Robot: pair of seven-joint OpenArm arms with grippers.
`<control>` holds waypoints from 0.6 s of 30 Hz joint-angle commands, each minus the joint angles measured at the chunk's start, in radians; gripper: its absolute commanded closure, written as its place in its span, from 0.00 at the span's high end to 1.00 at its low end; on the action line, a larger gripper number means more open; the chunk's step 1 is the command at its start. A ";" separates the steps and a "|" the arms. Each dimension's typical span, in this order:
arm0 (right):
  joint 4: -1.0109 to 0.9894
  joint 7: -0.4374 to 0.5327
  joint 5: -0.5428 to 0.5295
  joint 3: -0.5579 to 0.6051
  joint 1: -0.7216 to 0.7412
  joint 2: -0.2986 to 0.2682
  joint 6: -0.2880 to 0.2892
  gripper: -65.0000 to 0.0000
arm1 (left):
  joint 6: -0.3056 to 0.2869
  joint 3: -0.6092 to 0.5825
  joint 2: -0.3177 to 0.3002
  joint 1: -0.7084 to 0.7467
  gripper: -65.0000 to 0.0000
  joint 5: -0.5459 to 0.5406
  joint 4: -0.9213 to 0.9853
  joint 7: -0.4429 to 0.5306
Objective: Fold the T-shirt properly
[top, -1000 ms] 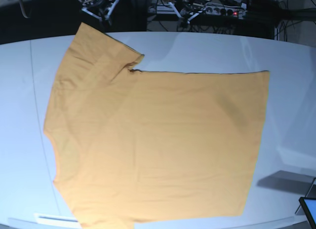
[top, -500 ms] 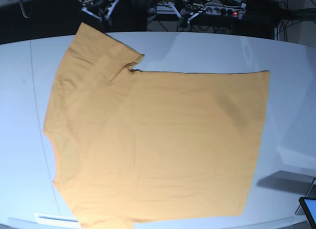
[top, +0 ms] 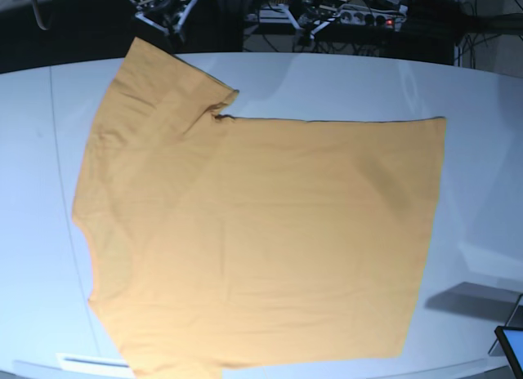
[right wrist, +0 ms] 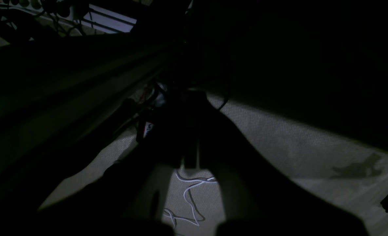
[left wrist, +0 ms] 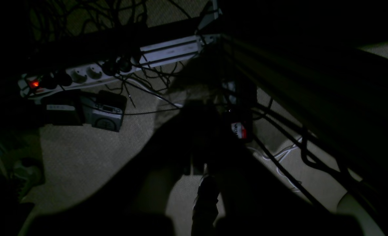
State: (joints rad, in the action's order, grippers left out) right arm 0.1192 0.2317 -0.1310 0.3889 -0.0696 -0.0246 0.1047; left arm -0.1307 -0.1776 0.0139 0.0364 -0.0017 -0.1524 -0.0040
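1. Nothing has moved since the earlier picture; the T-shirt (top: 253,232) lies just as flat on the white table (top: 343,81).
2. Both wrist pictures are very dark. The left gripper (left wrist: 197,164) and right gripper (right wrist: 190,157) are only black shapes, but both are closed.
3. Both grippers hang over the floor beyond the table's far edge, one of them close to the shirt's sleeve.
4. One shirt, one table, one power strip (left wrist: 82,73).
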 commanded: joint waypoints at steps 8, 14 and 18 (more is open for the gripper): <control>-0.002 0.013 -0.003 0.002 -0.002 -0.001 0.003 0.00 | -0.005 -0.003 0.004 0.004 0.00 -0.004 0.000 0.012; -0.002 0.013 -0.003 0.003 0.000 0.001 0.003 0.00 | -0.005 -0.007 0.002 0.007 0.00 0.002 0.000 0.009; -0.002 0.013 -0.003 0.000 0.015 0.001 0.003 0.00 | -0.005 -0.007 0.002 0.001 0.00 0.002 -0.006 0.016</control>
State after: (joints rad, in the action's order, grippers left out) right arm 0.1154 0.2325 -0.1310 0.3885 -0.0547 -0.0242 0.1047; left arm -0.1307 -0.1837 0.0135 0.0383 -0.0013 -0.1543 0.0002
